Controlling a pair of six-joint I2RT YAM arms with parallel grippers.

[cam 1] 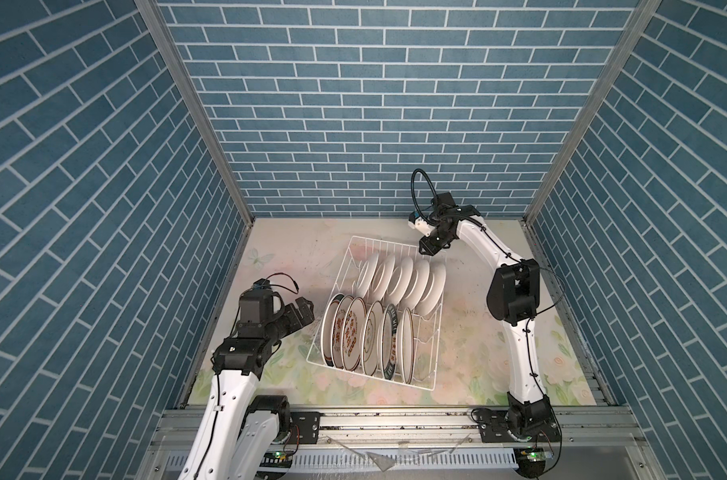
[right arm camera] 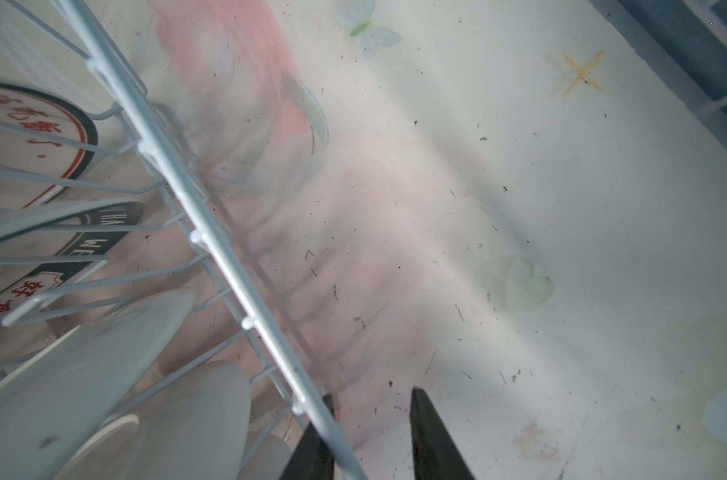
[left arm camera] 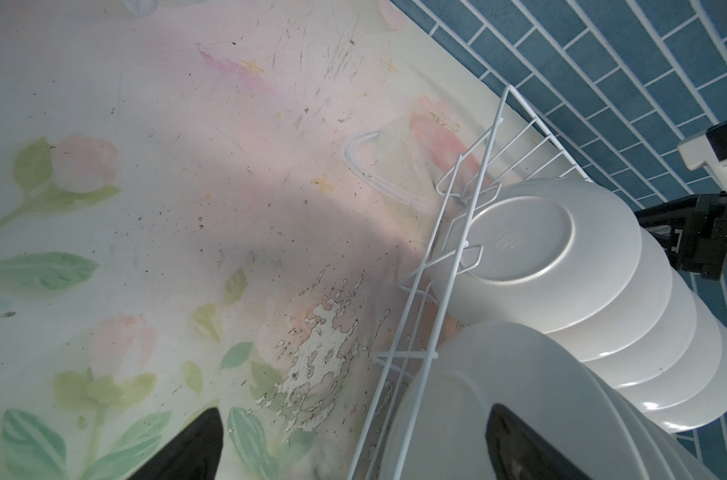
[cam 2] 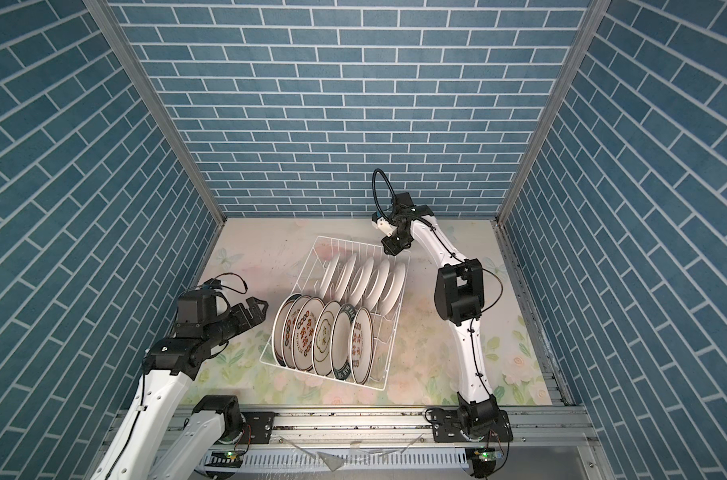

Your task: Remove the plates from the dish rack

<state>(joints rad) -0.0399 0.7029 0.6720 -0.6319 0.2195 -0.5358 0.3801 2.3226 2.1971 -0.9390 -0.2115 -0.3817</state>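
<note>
The floral bench (cam 1: 469, 332) carried the dish rack (cam 1: 425, 340) near its middle, set askew. The plates (cam 1: 372, 332) stood on edge between the rack's tines in two rows (patterned faces in the near row, plain white backs in the far one). The left fingers (left arm camera: 187, 449) hung spread wide just beside the rack's left side. The right fingers (right arm camera: 432, 440) stood a little apart, straddling the rim wire at the rack's far right corner.
</note>
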